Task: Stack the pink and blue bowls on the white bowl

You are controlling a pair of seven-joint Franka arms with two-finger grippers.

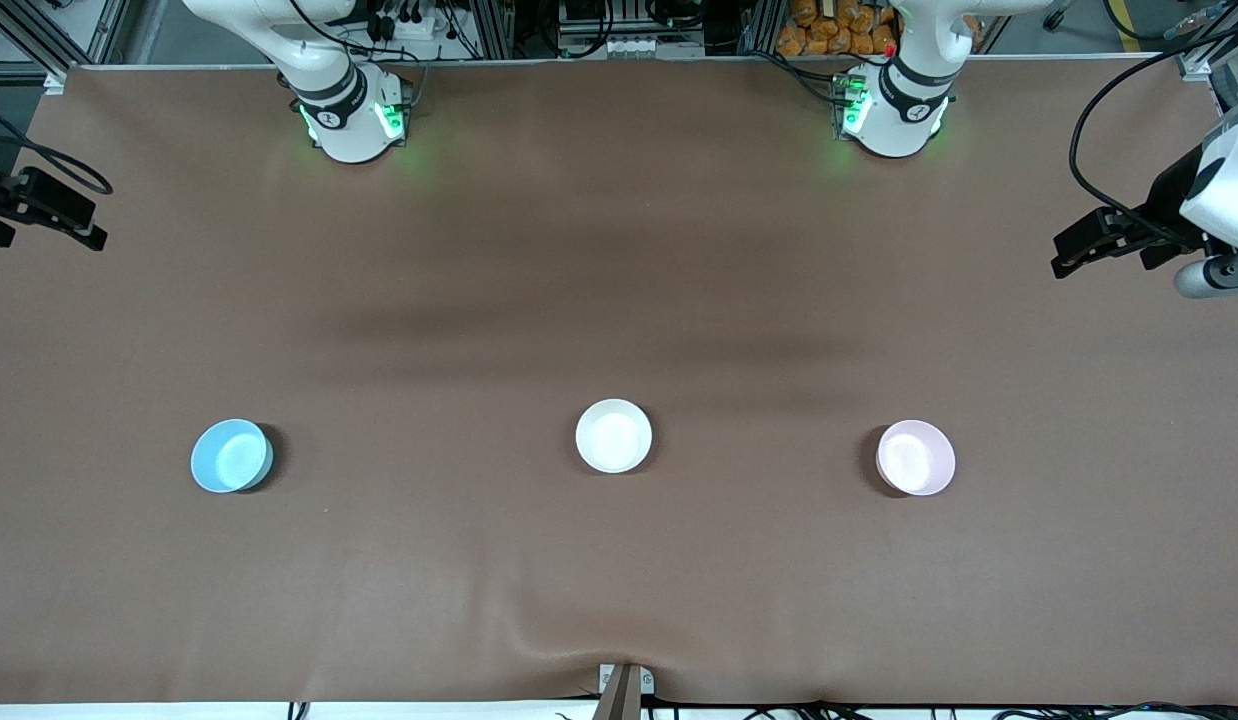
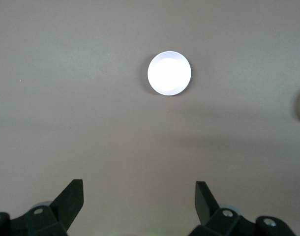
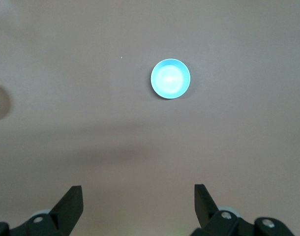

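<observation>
On the brown surface [image 1: 619, 250], three small round bowls stand upright in a row, well apart from one another. The white bowl [image 1: 614, 436] sits at the middle of the row; the light blue bowl [image 1: 231, 456] lies toward the right arm's end of the surface, and the pale pink bowl [image 1: 916, 458] toward the left arm's end. All three are empty and none is stacked on another. The white bowl stands slightly farther from the front camera than the two coloured bowls.

The left gripper [image 2: 139, 196] hangs high over the surface — its wrist view looks down on the pink bowl [image 2: 169, 73], which appears washed out to near white there, with bare surface between the bowl and the fingertips [image 2: 71, 196]. Its jaws stand wide open and hold nothing.

The right gripper [image 3: 138, 196] likewise hangs high over the surface, nearer the arm bases than the blue bowl [image 3: 170, 78]. Its jaws are spread wide and hold nothing — the fingertips [image 3: 71, 199] frame only bare surface.

In the front view both arm bases stand along the top edge, with green lights lit at each base.
</observation>
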